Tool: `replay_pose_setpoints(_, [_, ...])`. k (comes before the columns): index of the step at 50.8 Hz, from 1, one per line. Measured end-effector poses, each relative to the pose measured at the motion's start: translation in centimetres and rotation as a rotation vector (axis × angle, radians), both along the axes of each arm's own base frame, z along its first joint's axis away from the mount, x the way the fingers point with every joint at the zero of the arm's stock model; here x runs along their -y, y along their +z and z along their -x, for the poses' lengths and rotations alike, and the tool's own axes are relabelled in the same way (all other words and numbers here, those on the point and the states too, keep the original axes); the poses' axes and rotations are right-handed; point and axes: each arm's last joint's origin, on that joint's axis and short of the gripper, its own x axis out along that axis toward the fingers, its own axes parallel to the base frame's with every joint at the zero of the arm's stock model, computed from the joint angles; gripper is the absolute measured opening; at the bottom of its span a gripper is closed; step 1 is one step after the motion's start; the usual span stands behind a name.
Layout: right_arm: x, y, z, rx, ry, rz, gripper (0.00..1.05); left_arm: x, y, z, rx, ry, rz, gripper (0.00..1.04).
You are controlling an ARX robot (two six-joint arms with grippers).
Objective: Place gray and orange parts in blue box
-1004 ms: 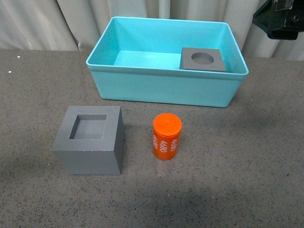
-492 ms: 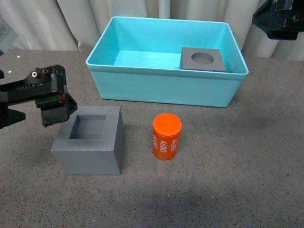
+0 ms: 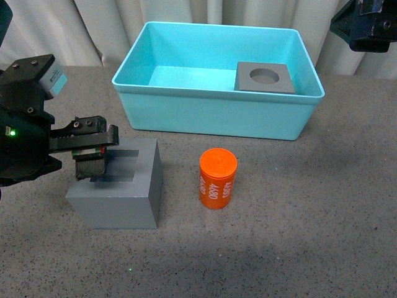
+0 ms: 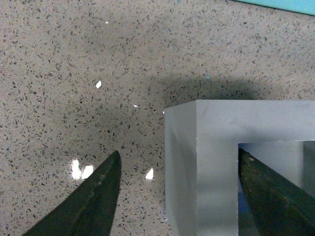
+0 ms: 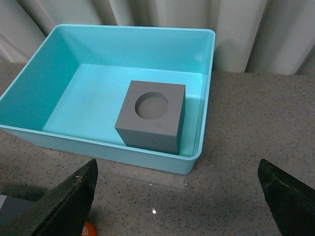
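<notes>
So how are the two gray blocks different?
The round-hole block sits inside the blue box; the square-hole block stands on the table outside it. The round-hole block's hollow is a circle, the square-hole block's is a square. The left end effector straddles a wall of the square-hole block; nothing touches the round-hole block. Both are plain gray cubes.

You had round-recess cube [image 3: 265,77] in box [image 3: 211,115], right end; square-recess cube [image 3: 124,198] before box at left, cylinder [image 3: 218,179] to its right.
</notes>
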Motion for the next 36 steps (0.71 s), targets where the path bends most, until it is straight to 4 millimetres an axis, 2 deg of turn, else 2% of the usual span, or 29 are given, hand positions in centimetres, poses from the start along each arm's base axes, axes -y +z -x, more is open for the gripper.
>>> replay_pose_setpoints(2, [0.0, 0.0, 0.0, 0.000, 0.000, 0.000, 0.95, 0.0, -0.1, 0.0, -0.006, -0.001, -0.003, 0.62])
replay_pose_setpoints(7, [0.0, 0.0, 0.0, 0.000, 0.000, 0.000, 0.95, 0.1, 0.0, 0.0, -0.007, -0.005, -0.003, 0.51])
replay_pose_setpoints(11, [0.0, 0.0, 0.0, 0.000, 0.000, 0.000, 0.95, 0.3, 0.0, 0.0, -0.008, -0.012, -0.001, 0.40])
replay_pose_setpoints(15, [0.0, 0.0, 0.0, 0.000, 0.000, 0.000, 0.95, 0.4, 0.2, -0.1, -0.007, -0.016, 0.003, 0.25])
replay_pose_setpoints(17, [0.0, 0.0, 0.0, 0.000, 0.000, 0.000, 0.95, 0.4, 0.2, -0.1, -0.005, -0.016, 0.000, 0.22])
replay_pose_setpoints(29, [0.0, 0.0, 0.0, 0.000, 0.000, 0.000, 0.95, 0.3, 1.1, 0.2, 0.003, 0.004, -0.009, 0.18])
replay_pose_setpoints(36, [0.0, 0.0, 0.0, 0.000, 0.000, 0.000, 0.95, 0.4, 3.5, 0.3, 0.054, 0.018, 0.013, 0.18])
